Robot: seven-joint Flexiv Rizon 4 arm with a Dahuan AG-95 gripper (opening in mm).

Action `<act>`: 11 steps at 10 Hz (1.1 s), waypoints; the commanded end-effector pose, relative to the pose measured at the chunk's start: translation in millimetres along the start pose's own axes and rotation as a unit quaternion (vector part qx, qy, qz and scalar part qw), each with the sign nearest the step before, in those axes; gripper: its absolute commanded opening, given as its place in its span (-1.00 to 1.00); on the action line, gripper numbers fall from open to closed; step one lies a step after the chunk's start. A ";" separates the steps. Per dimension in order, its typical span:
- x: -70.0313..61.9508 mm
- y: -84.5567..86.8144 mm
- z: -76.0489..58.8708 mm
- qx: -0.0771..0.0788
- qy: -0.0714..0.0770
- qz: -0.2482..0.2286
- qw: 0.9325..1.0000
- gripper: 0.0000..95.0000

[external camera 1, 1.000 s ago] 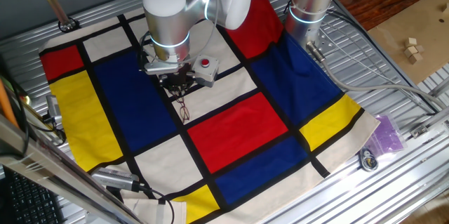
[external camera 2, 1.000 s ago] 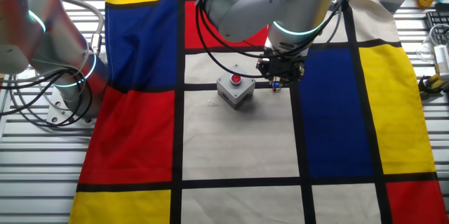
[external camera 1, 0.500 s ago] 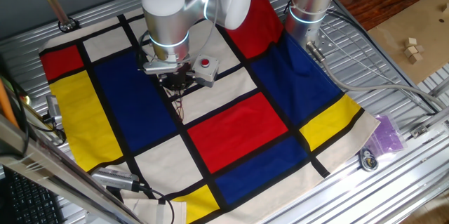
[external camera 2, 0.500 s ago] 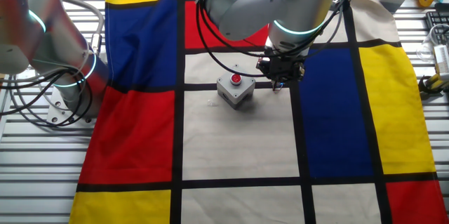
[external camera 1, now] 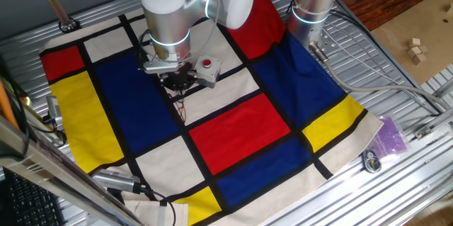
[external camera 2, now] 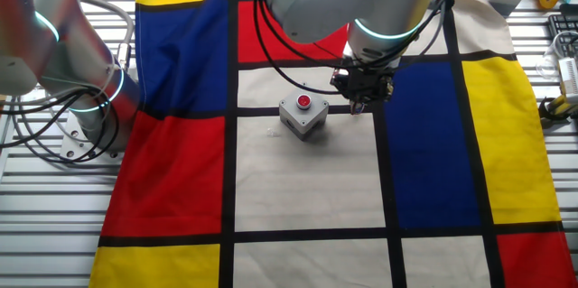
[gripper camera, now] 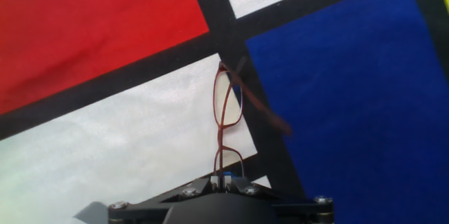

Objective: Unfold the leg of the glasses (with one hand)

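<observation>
My gripper (gripper camera: pixel 226 176) is shut on one end of the glasses (gripper camera: pixel 217 119), thin reddish-brown wire frames that stick out away from the fingertips over the white and black cloth. The leg (gripper camera: pixel 257 99) hangs blurred from the far hinge and slants out to the right over the black stripe. In one fixed view the gripper (external camera 1: pixel 178 84) is just left of the grey button box, with the glasses (external camera 1: pixel 182 107) dangling below it. In the other fixed view the gripper (external camera 2: pixel 361 103) is right of the box and the glasses are barely visible.
The grey box with a red button (external camera 1: pixel 205 70) stands close beside the gripper; it also shows in the other fixed view (external camera 2: pixel 302 115). A second robot base (external camera 1: pixel 311 13) stands at the back right. The patterned cloth (external camera 1: pixel 241 130) covers the table.
The gripper has hardly moved, with the glasses in it. The glasses still hang from the gripper, and the leg swings out from the frame.
</observation>
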State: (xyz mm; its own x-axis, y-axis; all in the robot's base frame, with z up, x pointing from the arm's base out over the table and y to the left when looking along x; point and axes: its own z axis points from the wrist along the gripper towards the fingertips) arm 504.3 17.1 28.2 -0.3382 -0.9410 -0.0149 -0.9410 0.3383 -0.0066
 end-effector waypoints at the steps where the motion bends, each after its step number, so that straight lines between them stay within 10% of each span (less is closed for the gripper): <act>1: -1.4 -0.5 -2.7 -0.001 -0.003 0.002 1.000 -1.00; 11: -4.0 -1.7 -9.8 0.010 -0.053 0.027 0.998 -1.00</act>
State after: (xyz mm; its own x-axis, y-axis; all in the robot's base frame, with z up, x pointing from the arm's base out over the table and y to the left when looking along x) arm 506.3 19.2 39.2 -0.3847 -0.9152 -0.1200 -0.9201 0.3906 -0.0294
